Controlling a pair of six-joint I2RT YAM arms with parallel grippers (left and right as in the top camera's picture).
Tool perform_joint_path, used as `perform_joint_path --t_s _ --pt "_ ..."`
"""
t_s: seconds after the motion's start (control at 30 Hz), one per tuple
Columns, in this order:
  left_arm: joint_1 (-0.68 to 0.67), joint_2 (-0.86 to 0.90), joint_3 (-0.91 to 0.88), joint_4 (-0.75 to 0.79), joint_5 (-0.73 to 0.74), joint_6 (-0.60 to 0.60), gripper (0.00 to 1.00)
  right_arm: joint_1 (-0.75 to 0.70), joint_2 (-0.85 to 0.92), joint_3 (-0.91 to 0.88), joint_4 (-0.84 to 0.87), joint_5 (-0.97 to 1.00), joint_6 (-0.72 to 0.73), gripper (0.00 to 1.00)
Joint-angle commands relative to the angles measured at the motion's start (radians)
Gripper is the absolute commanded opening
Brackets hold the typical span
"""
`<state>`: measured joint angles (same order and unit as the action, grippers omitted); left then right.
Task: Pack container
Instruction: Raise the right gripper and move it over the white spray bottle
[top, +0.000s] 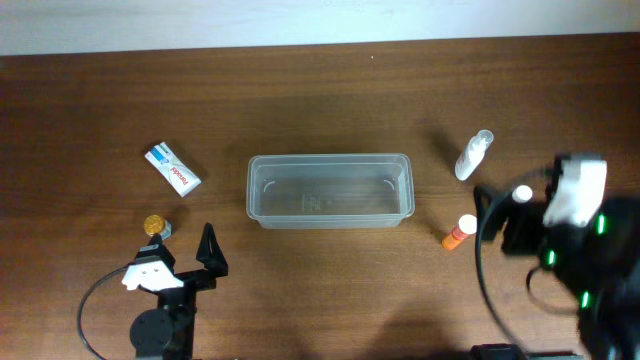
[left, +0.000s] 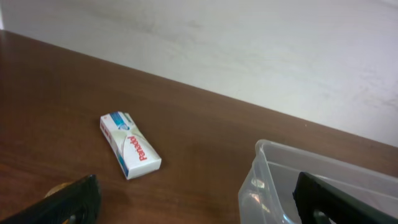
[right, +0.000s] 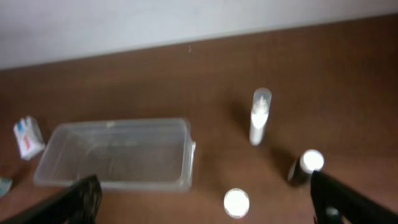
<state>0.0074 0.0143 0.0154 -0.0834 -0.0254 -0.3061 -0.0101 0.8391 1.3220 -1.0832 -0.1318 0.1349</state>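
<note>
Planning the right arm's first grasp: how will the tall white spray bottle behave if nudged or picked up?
The spray bottle stands upright, tall on a narrow base, so a sideways nudge would probably tip it. Its round body might then roll. It looks small and plastic, so likely light.

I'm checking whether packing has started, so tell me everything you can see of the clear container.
The container is a clear, translucent plastic tub, rectangular with rounded corners and a rim. It stands upright, open-topped and empty, its long side running left to right near the middle of the brown wooden table. Nothing but the table touches it.
</note>
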Motion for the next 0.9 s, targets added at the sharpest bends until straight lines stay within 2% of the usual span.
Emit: perform_joint_path --t_s 0.0,0.2,0.33,0.5,0.63,0.87 --pt "0.004 -0.009 -0.006 0.001 0.011 0.008 0.99 0.01 0.173 0.163 -0.088 -0.014 -0.003 0.98" --pt "0.004 -0.009 -0.006 0.001 0.011 0.009 0.99 0.009 0.38 0.204 -0.106 0.002 0.0 0.98" --pt "0.004 -0.009 -0.006 0.001 0.011 0.008 0.99 0.009 0.498 0.204 -0.097 0.09 0.069 0.98" --pt "0.004 -0.009 -0.006 0.001 0.011 0.008 0.99 0.009 0.608 0.204 -0.067 0.174 0.069 0.98" --pt "0.004 -0.009 -0.006 0.001 0.011 0.008 0.99 0.008 0.674 0.204 -0.049 0.246 0.069 0.98" --pt "0.004 -0.009 -0.006 0.001 0.011 0.008 0.99 0.008 0.681 0.217 -0.032 0.24 0.117 0.98"
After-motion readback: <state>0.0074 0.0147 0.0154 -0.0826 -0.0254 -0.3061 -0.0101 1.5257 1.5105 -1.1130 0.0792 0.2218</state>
